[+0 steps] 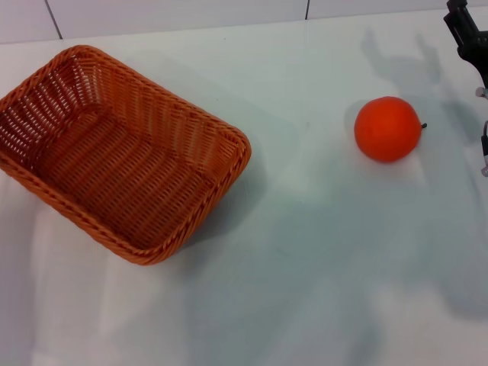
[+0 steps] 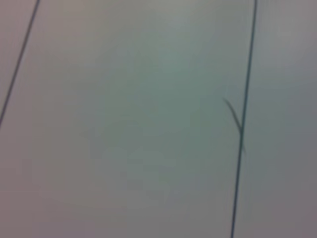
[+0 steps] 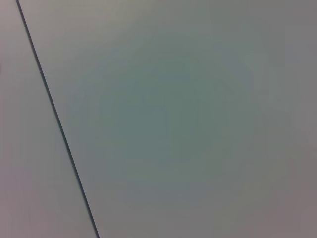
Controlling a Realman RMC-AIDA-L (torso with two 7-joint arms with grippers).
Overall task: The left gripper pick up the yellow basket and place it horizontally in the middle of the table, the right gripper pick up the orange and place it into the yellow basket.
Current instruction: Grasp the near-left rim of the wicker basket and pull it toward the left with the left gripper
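The yellow basket (image 1: 114,152), a woven orange-brown wicker basket, stands empty on the left of the white table (image 1: 305,252), turned at an angle. The orange (image 1: 387,128) lies on the table at the right, well apart from the basket, its dark stem pointing right. My right gripper (image 1: 465,27) shows only as a black claw at the far right edge, beyond the orange and not touching it. My left gripper is out of view. Both wrist views show only a plain pale surface with thin dark seams.
The back edge of the table (image 1: 229,29) runs along the top of the head view, with a pale panelled wall behind it. Cables of the right arm (image 1: 483,145) hang at the right edge.
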